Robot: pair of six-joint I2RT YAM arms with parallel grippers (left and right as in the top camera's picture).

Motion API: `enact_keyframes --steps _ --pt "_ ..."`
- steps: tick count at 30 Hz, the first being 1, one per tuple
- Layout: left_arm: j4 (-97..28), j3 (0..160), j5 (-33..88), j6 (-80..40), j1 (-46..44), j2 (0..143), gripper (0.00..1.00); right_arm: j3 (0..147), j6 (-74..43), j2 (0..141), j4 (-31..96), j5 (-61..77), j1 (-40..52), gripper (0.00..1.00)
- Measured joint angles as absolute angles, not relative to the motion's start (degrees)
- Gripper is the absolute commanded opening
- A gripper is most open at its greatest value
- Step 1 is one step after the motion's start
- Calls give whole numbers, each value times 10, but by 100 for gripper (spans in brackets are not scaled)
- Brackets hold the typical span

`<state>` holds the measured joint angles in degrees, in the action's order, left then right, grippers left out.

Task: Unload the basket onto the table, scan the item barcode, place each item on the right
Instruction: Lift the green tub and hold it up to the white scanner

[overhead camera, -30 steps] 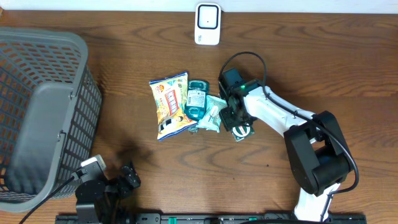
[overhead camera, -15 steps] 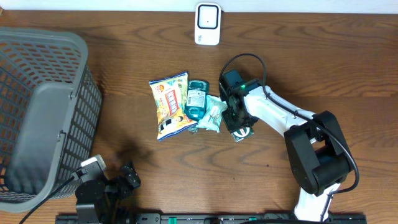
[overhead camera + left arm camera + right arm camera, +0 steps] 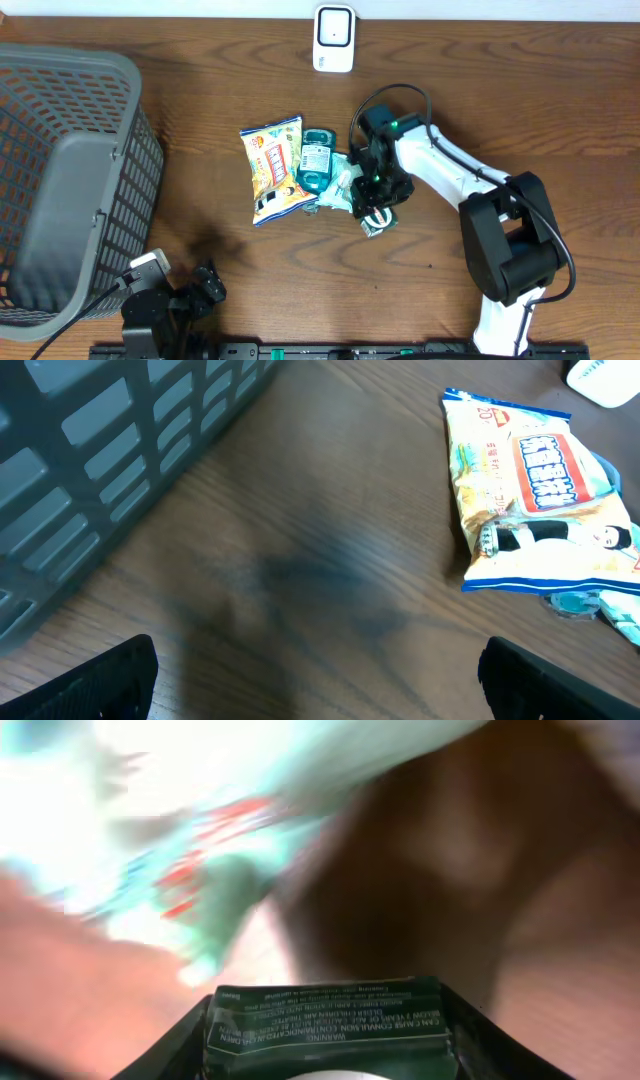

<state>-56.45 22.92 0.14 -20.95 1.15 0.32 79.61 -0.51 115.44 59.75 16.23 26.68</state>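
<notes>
Now the right tool (image 3: 375,211) pinches a small dark packet (image 3: 330,1020) just beside the snack bags (image 3: 275,165); the white scanner (image 3: 333,38) lies well beyond it at the worktop's (image 3: 520,100) far edge, nearest this arm.

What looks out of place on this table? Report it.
Nothing is spilled or damaged. Only the pile mid-table is untidy: the snack bag, teal pack and mint packet overlap, lying askew. The right gripper holds a dark packet beside it.
</notes>
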Motion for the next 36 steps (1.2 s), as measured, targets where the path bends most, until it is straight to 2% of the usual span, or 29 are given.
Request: enact_keyframes --steps 8,18,36 --pt "-564 229 1 -209 11 3 98 913 100 1154 762 305 267 40" --pt "-565 229 1 -209 11 3 97 935 241 1126 882 463 267 40" --pt "-564 229 1 -209 11 3 98 937 290 1042 923 477 271 41"
